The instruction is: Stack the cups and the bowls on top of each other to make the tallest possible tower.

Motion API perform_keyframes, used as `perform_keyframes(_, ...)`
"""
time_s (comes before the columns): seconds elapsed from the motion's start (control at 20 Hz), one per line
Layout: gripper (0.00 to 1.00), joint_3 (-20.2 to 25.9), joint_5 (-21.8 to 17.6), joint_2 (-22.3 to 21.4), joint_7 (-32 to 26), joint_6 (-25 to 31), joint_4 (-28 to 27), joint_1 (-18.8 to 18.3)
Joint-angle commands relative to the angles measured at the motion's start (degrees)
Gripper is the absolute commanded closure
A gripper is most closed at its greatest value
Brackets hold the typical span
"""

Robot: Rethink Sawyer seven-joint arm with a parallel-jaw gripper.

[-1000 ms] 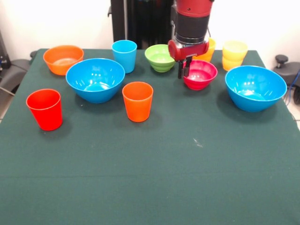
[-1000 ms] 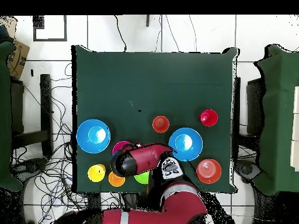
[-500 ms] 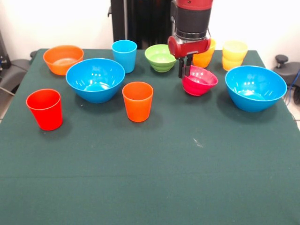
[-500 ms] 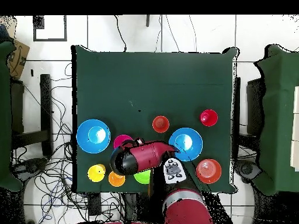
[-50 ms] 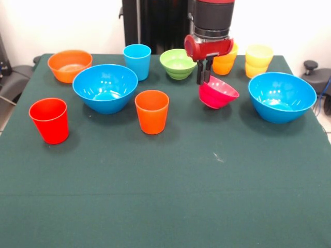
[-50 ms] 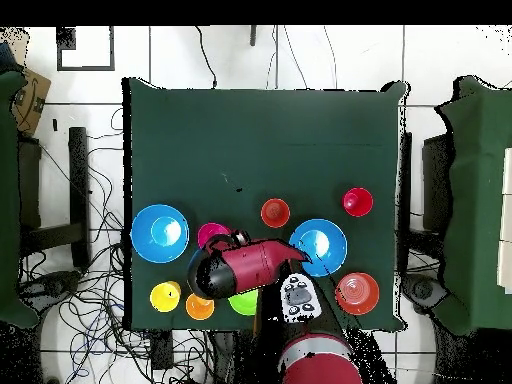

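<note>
We see the two large bright blue plastic bowls, one (image 5: 282, 96) to the right of the gripper (image 5: 202, 79) in the front view, the other (image 5: 105, 87) to its left. No tower exists yet. The small pink-red glossy bowl (image 5: 217, 92) hangs tilted from the gripper, whose fingers are pinched on its near-left rim, clear of the green cloth (image 5: 165, 186). We judge the rim pinch to be the weak point: the bowl could swing or slip out on a fast move. Just behind the gripper stand the lime-green bowl (image 5: 177, 63) and the yellow-orange tumbler (image 5: 224, 64); the dangling bowl could clip them. The orange tumbler (image 5: 152, 111) stands left, nearer us.
</note>
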Motion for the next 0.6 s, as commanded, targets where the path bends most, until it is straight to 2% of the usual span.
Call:
perform_keyframes(0.05,1.0,3.53,-1.66,2.27,2.84,2.22,-5.14,0.23)
perform_keyframes(0.6,1.0,5.94,-1.14,3.29,2.08,2.34,-6.0,-2.8)
